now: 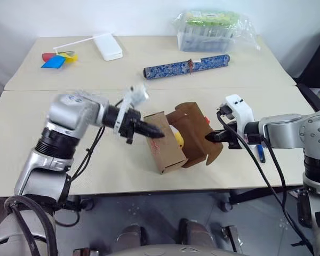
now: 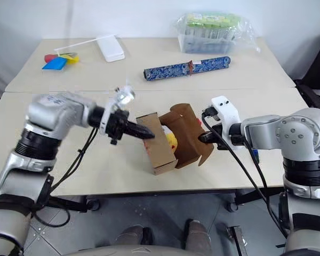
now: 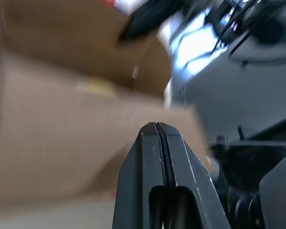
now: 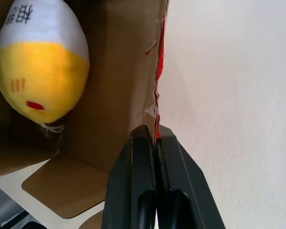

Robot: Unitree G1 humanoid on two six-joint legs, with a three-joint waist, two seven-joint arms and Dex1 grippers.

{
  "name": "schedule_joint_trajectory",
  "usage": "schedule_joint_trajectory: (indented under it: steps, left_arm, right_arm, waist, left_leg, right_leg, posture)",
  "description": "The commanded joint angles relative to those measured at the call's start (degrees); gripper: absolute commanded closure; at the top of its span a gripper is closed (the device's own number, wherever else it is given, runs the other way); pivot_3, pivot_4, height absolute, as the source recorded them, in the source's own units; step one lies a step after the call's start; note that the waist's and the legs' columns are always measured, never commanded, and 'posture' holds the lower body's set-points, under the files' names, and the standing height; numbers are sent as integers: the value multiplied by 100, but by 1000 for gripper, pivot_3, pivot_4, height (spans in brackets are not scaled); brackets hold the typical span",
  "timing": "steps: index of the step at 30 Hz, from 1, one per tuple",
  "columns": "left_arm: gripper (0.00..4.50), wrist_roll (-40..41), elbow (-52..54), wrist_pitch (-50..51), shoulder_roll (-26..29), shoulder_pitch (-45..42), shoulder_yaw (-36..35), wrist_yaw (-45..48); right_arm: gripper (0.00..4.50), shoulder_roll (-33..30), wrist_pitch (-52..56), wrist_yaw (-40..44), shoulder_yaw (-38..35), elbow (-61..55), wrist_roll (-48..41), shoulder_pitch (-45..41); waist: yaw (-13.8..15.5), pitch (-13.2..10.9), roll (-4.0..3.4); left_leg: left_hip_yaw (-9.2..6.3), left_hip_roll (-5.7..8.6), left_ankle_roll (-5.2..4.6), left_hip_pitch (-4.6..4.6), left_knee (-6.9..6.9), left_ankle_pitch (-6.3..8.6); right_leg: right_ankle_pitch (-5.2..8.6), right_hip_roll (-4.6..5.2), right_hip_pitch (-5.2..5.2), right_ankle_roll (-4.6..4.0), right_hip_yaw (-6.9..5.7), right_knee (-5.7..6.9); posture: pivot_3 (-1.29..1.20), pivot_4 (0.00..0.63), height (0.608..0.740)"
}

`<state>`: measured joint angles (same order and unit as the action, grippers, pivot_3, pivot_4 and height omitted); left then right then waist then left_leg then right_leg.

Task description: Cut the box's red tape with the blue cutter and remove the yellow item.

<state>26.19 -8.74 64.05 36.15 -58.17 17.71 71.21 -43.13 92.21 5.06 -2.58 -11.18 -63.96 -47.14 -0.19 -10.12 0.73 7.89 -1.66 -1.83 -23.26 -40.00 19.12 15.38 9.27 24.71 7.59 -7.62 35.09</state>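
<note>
The small brown cardboard carton lies tipped on its side near the front edge of the pale beige table, its flaps splayed wide towards the right. Inside the opening sits the egg-shaped toy, white above and yellow below, plainly visible in the right wrist view and as a yellow patch between the flaps in the head views.

The right gripper is clamped on the edge of one brown flap, and a torn strip of the bright red tape runs along that same edge, just above the pinching fingers. The left gripper is pressed together with nothing between its fingers, its tip resting against or just beside the carton's upper left wall; actual contact is hard to judge.

The slim dark-blue pen-shaped cutter lies on the table just behind the right forearm, apart from both grippers.

Judging by the ragged tape and the open flaps, the cutting step looks finished and the cutter has been set aside. What remains is the removal: the egg is still inside the carton and neither gripper has hold of it. The likely next need is for the empty left gripper to open and reach into the mouth while the right one keeps the flap pulled back
</note>
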Motion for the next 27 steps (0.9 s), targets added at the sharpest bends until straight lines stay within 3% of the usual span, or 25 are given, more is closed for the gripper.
schedule_joint_trajectory:
  steps: [1,6,17,27]
  left_arm:
    - [4500,-24,240,-123,70,-37,72,50]
    - [4500,-347,19,-436,84,43,375,-26]
    - [4500,-721,-124,-771,657,398,623,-130]
    - [4500,-759,43,-641,839,703,522,-387]
  right_arm:
    - [4467,-15,29,45,-180,-95,20,-183]
    - [4467,-54,29,26,-154,-100,-9,-184]
    - [4467,-371,29,-313,-334,75,-399,-247]
    - [4467,-6,29,-890,-816,403,-795,210]
  waist:
    - [3,0,0]
    - [19,0,0]
    - [34,5,-7]
    - [91,16,-22]
  left_leg:
    - [0,0,0,0,0,0]
    - [-1,1,0,1,-3,0]
    - [-2,0,-1,15,-12,0]
    - [-3,-4,-7,22,-19,-4]
  right_leg:
    - [0,0,-1,0,1,-2]
    - [0,0,-4,0,1,-2]
    - [0,3,-20,-1,6,0]
    - [0,15,-30,-3,11,5]
  posture:
    - [0,150,740]
    - [0,150,740]
    - [0,150,740]
    - [0,150,740]
